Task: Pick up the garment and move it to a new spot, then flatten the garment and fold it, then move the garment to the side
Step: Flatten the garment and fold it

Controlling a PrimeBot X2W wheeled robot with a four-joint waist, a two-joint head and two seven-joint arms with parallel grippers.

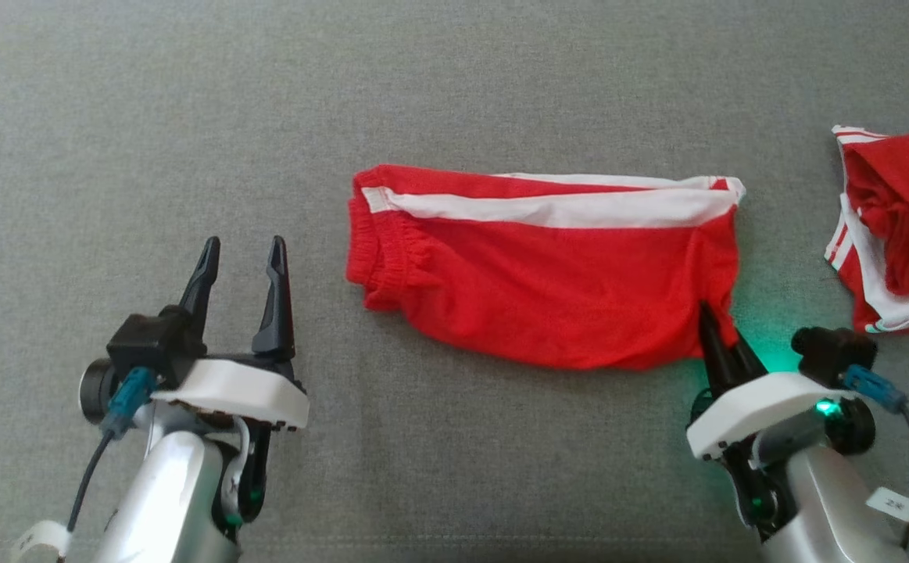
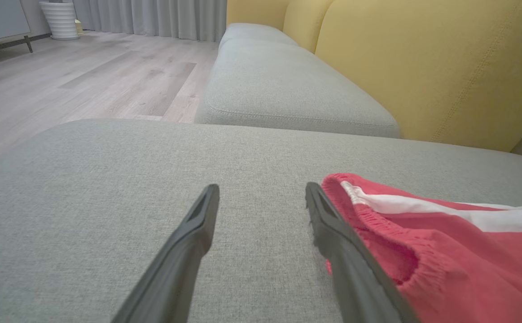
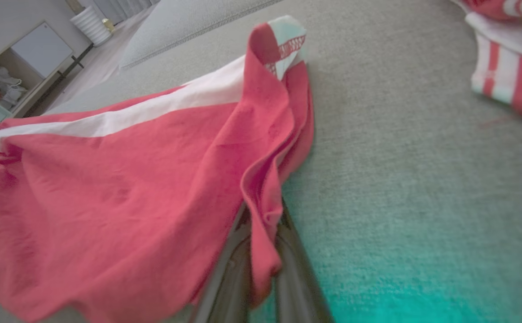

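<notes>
Shorts (image 1: 548, 289) flat on sofa (image 1: 454, 94), long axis left-right, waistband pointing left; right end effector (image 1: 713, 322) clenched on near right hem corner; left end effector (image 1: 239, 254) released, just beside waistband, apart

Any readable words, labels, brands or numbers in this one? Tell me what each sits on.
No text can be read.
Dark marks on the right cable tag: too small to read.
The left cable tag: nothing legible.
The garment: white stripe, no print or brand seen.
</notes>
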